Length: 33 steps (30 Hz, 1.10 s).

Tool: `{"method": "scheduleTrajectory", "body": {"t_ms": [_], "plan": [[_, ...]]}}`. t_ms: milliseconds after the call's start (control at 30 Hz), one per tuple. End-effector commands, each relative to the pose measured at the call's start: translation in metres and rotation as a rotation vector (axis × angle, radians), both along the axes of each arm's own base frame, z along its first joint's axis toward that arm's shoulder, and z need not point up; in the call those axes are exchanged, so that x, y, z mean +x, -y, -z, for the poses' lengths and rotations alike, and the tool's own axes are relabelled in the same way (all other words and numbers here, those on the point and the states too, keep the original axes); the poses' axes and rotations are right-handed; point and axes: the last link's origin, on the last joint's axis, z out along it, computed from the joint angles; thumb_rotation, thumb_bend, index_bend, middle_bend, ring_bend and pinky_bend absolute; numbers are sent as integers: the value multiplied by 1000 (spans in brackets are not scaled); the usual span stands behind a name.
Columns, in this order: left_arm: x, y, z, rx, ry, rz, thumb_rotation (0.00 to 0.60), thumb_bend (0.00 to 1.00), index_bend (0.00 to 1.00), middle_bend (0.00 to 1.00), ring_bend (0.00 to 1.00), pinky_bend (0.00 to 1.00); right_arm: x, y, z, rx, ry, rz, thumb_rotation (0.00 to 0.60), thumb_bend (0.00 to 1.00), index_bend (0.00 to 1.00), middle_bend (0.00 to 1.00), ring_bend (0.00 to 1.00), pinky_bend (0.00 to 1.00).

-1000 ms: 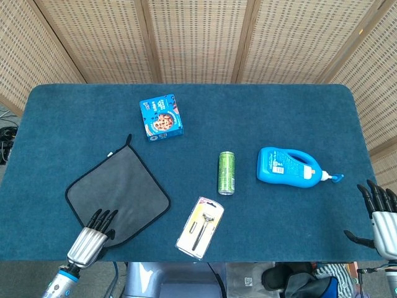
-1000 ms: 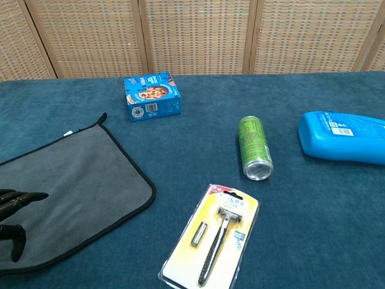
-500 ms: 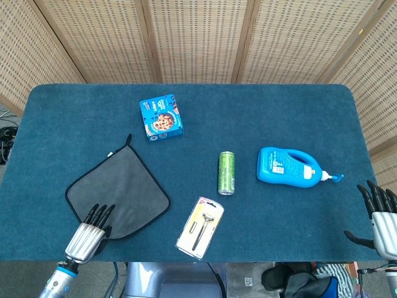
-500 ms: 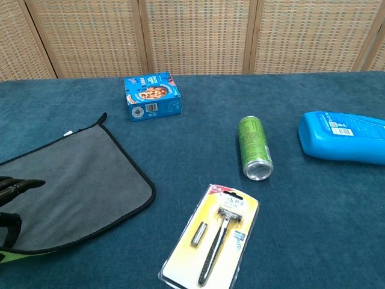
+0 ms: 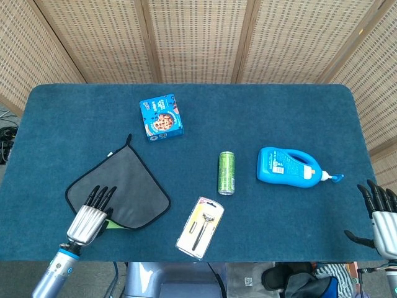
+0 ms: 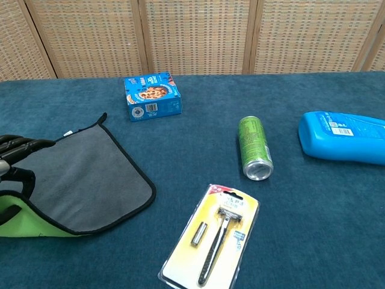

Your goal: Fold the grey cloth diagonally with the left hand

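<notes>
- The grey cloth (image 5: 121, 189) lies on the near-left part of the blue table (image 5: 260, 118), set like a diamond, with its black-trimmed far corner pointing toward the cookie box (image 5: 161, 116).
- Its near corner is lifted off the table, and the bright green underside (image 6: 30, 220) shows beneath the raised edge in the chest view.
- My left hand (image 5: 90, 214) holds that raised near corner; the thumb sits under the flap and my fingers (image 6: 21, 144) lie over the grey top, so the hand is clamped on the cloth.
- I judge the fold has begun: the corner is caught and peeled up, but nothing is laid over yet.
- The next move, as I see it, is to carry this corner up and away toward the far corner, keeping the pinch firm so the flap does not slip, then lay it down corner on corner.
- The rest of the cloth must stay flat on the table while I pull; dragging the whole piece would spoil the diagonal.
- My right hand (image 5: 381, 214) hangs at the near-right edge of the table, fingers spread, holding nothing.
- Well apart to the right lie a packaged razor (image 5: 200, 226), a green can (image 5: 226, 172) on its side and a blue detergent bottle (image 5: 286, 166).
</notes>
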Motion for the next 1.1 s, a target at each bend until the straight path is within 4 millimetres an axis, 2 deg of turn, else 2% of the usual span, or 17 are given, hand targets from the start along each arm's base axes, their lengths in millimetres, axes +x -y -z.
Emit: {"method": "scheduleTrajectory", "body": {"t_ms": [33,267,400,733,1100], "plan": [[3,-12,-1,10,-14,3,600,449,591,0,0,0,0,0,0,0,2,2,600,0,0,0,0,0],[4,-44,-2,33,-49,-18,600,448,591,0,0,0,-2,0,0,2,1,6,600,0,0,0,0,0],[8,-73,-5,57,-56,-25,600,448,591,0,0,0,-3,1,-1,1,1,13,600,0,0,0,0,0],[23,-115,-6,87,-74,-4,600,448,591,0,0,0,-7,3,1,7,-1,26,600,0,0,0,0,0],[26,-141,8,79,-104,-31,600,449,591,0,0,0,-11,3,3,14,-1,38,600,0,0,0,0,0]]}}
